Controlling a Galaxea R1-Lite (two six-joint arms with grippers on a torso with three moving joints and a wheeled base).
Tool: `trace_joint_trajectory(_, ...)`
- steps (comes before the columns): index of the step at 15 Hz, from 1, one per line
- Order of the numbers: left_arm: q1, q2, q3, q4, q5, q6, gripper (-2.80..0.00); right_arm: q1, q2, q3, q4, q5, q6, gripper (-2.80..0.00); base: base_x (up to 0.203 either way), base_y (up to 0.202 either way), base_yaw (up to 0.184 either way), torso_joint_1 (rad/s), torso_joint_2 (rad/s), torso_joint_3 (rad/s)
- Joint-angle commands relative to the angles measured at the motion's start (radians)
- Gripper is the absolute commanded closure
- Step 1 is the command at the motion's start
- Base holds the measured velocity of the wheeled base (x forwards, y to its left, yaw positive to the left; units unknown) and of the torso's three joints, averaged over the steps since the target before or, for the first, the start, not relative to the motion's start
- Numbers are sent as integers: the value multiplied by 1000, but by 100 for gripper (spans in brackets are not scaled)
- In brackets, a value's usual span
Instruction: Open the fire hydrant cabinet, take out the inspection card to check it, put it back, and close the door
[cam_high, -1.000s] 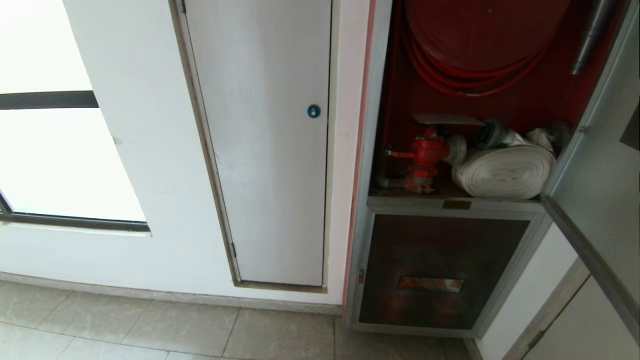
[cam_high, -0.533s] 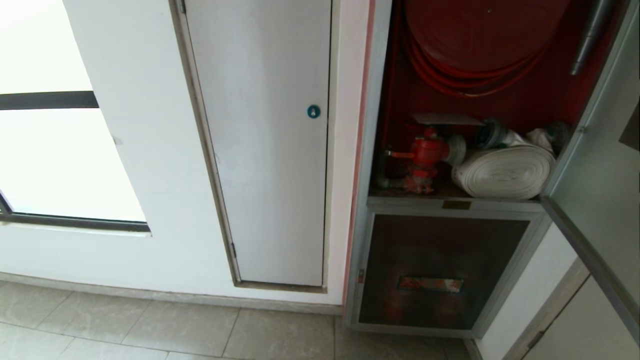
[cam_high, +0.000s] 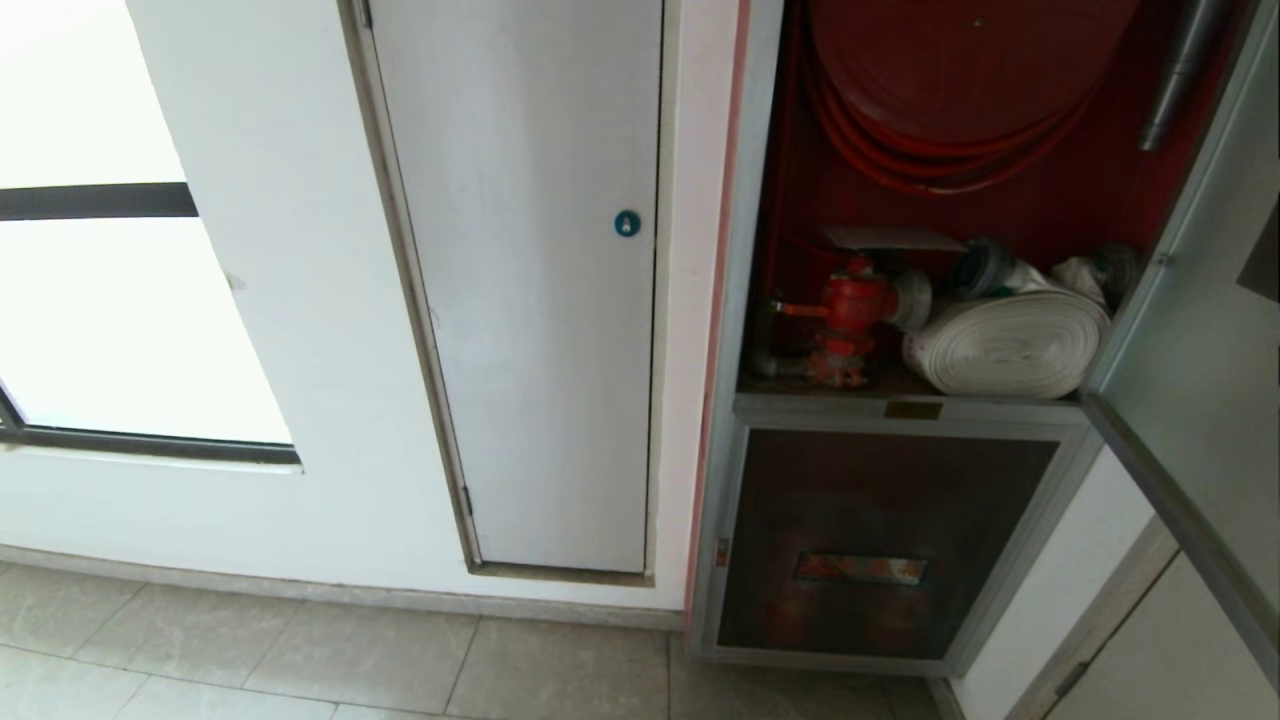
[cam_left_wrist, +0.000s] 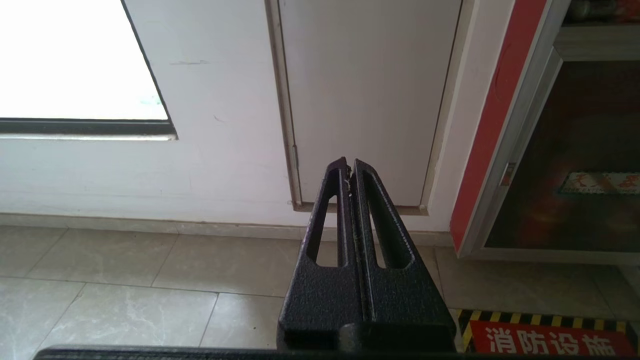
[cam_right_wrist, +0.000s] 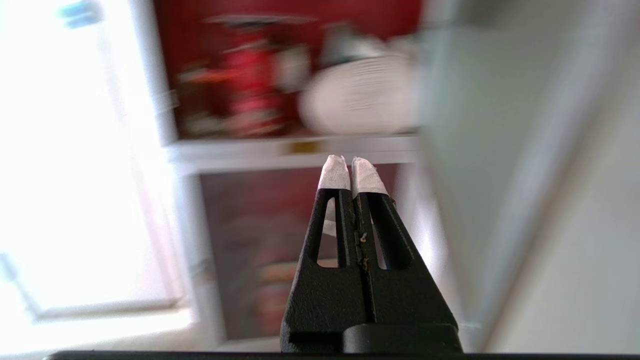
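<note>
inspection card (cam_high: 893, 238) atop valve (cam_high: 850, 305), hose roll (cam_high: 1010, 343) at its right, inside cabinet (cam_high: 745, 300)

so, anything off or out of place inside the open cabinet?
Nothing looks damaged or spilled. One oddity: the inspection card lies flat atop the red valve, beside the rolled hose, not in a holder. The door stands open.
</note>
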Motion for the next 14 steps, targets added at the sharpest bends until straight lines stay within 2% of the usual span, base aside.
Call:
trace_joint_trajectory(1,0,1,6,0,0,0,0,8,-45,27,12,42,-1,0,0,0,0,0,0,0)
trace_joint_trajectory(3,0,1,6,0,0,0,0,16,-105,66,25,77,-4,0,0,0,0,0,0,0)
trace_joint_trajectory(6,0,1,6,0,0,0,0,21,-233,108,112,211,-17,0,0,0,0,0,0,0)
trace_joint_trajectory(9,0,1,6,0,0,0,0,23,-228,176,127,277,-32,0,0,0,0,0,0,0)
trace_joint_trajectory(14,0,1,6,0,0,0,0,23,-228,190,130,276,-49,0,0,0,0,0,0,0)
